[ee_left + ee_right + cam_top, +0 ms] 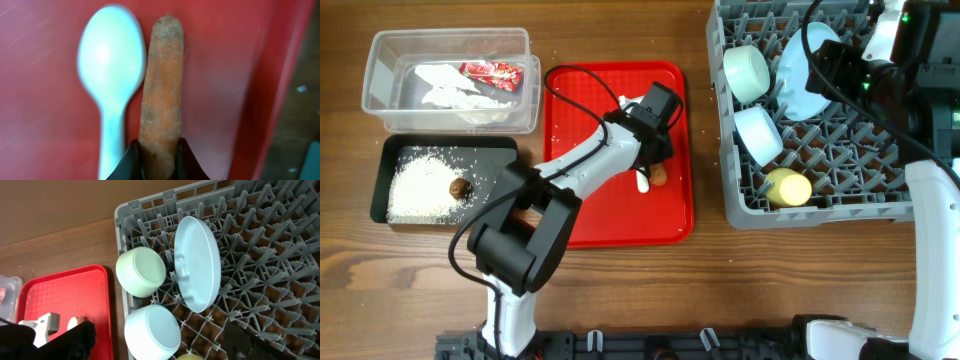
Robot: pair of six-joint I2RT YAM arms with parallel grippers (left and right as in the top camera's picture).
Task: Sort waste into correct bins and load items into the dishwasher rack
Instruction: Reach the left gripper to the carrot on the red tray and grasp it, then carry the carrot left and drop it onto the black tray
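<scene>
- Near the middle of the desk, on the red tray [670,215], the left gripper [156,160] is closed around one end of the carrot [161,90], a finger pressed against each side.
- Just beside the carrot, nearly touching it, lies the spoon [111,60]; the fingers look clear of it.
- To my eye the step in hand is carrying the carrot to the waste, so a straight lift first would keep the spoon from being dragged along.
- Held by its end, the carrot may droop or swivel; a slow, level move suits it.
- At the left, about midway between front and back, the black tub [385,170] holds rice [420,185] and a brown lump [461,187], so it is the likely place for food.
- Nearer the far edge, the clear tub [380,70] holds a wrapper [492,72] and paper [445,85].
- Over the rack [820,215] at the far right, the right gripper [160,337] hangs with fingers spread wide, holding nothing, above the plate [197,262], two bowls [141,271] and a cup [788,186].
</scene>
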